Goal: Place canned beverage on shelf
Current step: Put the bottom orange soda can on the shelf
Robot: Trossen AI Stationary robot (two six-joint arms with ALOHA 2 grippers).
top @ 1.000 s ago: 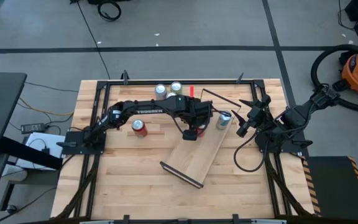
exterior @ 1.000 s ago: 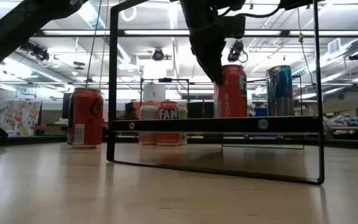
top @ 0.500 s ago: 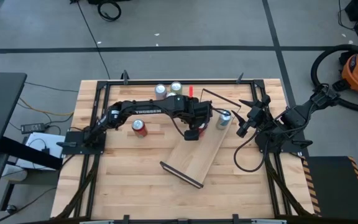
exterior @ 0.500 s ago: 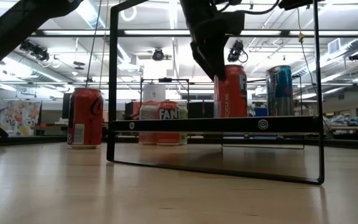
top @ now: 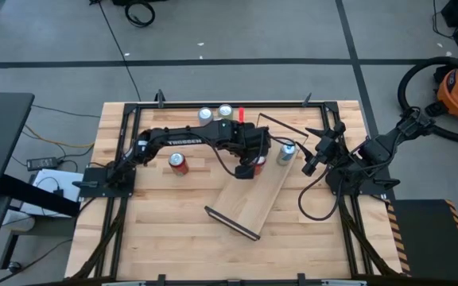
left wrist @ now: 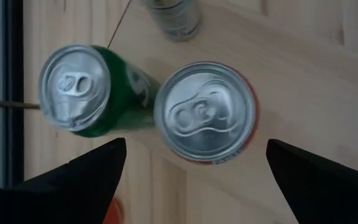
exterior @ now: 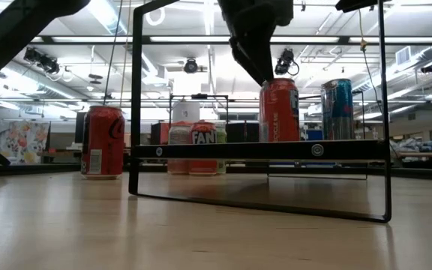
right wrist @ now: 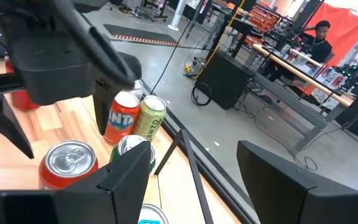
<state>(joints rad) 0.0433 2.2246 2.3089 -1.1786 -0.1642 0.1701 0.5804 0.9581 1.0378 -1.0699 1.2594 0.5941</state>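
Lifting clear since a second ago, the left hand [exterior: 255,56] now hangs spread just above the red can [exterior: 279,110], which stands upright on the shelf [top: 254,197] beside the blue can [exterior: 338,109]. Placement looks done; the right hand [top: 315,159], spread, waits beside the shelf.

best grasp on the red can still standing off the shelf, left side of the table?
Grip the red can across its cylindrical wall around mid-height, coming straight down from above. It stands upright on the table, with nothing close beside it, so fingers can straddle it from any side. The left gripper, open above another red can on the shelf, is the nearer one.
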